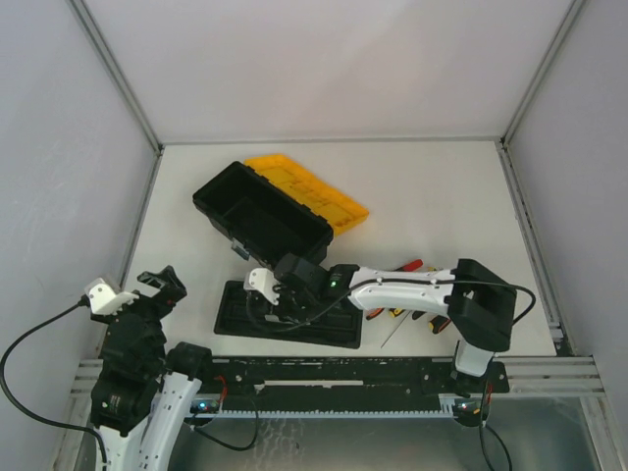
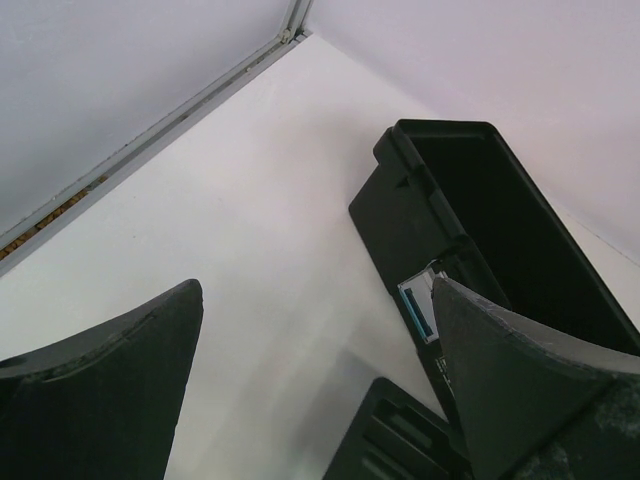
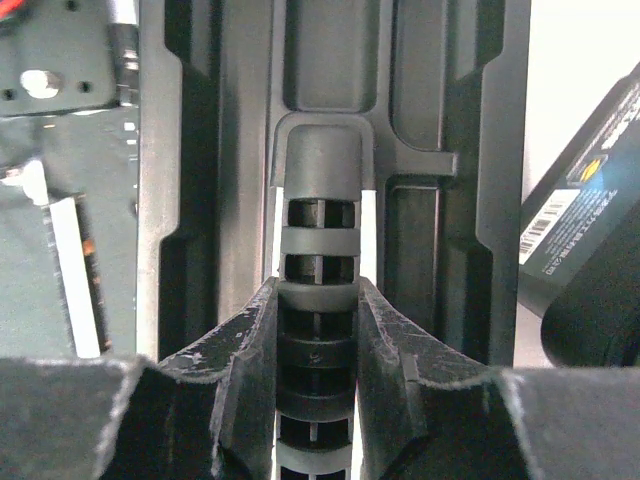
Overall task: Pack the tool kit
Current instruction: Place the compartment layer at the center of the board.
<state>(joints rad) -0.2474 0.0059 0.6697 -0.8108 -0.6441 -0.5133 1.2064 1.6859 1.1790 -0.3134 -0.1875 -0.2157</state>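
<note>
Black ribbed plastic fills the gap between our right gripper's (image 3: pixel 318 292) jaws: they are drawn in partway and pinch the raised centre handle (image 3: pixel 318 180) of the inner tray (image 3: pixel 440 200), one pad on each flank, with no daylight between pad and rib. The tray is held up off the table (image 1: pixel 442 186) close to its near edge, left of centre.

Behind the tray, toward the far-left corner, stands the toolbox (image 1: pixel 257 211), its yellow lid (image 1: pixel 314 191) thrown back flat and its well showing nothing inside. The teal latch (image 2: pixel 418 308) faces the tray. The pliers and screwdrivers (image 1: pixel 407 292) lie loose by the near edge, just right of the tray and partly under our right arm.

Our left gripper (image 2: pixel 315 290) hangs with jaws spread wide and holding nothing, near the near-left corner.

We judge the tray stiff, light and shallow, so the handle is the right hold; gripped centrally, it should hang level. The ribs help against slipping, though the smooth plastic could pivot if we swing fast. The tools look heavier and narrow, best taken across their orange grips.
</note>
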